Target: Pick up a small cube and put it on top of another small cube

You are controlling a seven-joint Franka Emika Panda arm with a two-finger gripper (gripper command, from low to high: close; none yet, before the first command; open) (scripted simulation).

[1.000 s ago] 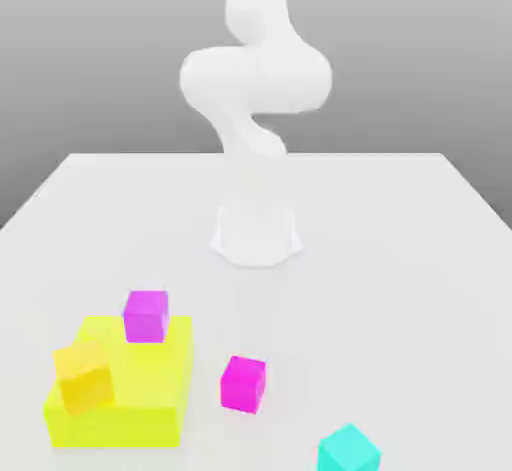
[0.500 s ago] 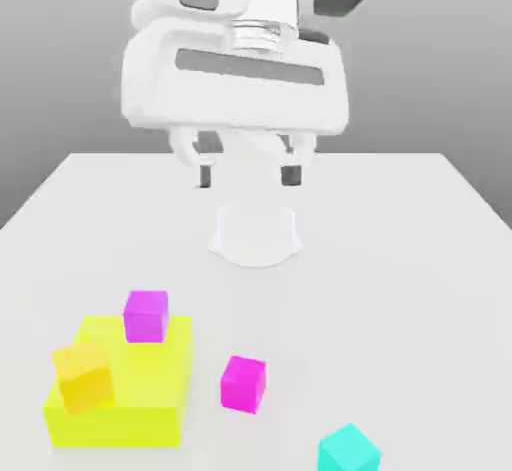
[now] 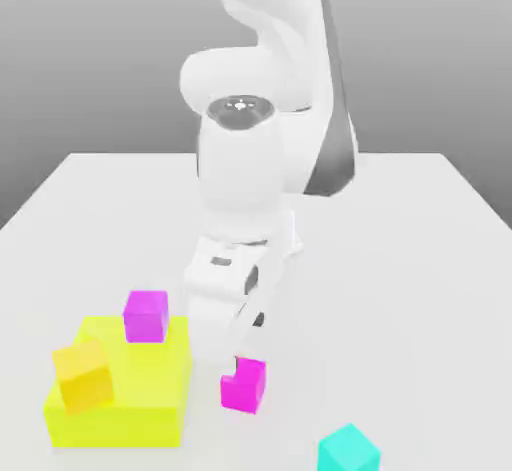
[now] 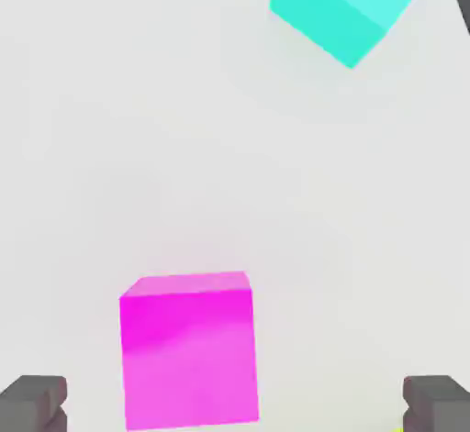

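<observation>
The small cube [image 3: 243, 384], deep magenta, sits on the white table [image 3: 400, 259] in front of the arm's base. My gripper [image 3: 243, 344] hangs just above it, tilted toward it. In the hand view the cube [image 4: 188, 348] lies between my two dark fingertips [image 4: 32, 403], which stand wide apart and clear of its sides, so my gripper [image 4: 234, 407] is open and holds nothing. A paler violet-pink cube [image 3: 146, 315] rests on the back edge of the yellow block [image 3: 130, 399].
An orange cube [image 3: 83, 374] sits tilted on the yellow block's corner, on the exterior view's left. A cyan cube [image 3: 348, 451] [image 4: 344, 4] lies on the table near the front edge, to the exterior view's right of the magenta cube.
The arm has swung down from high above the table until the hand is just over the magenta cube. The jaws stayed open. No cube has moved.
</observation>
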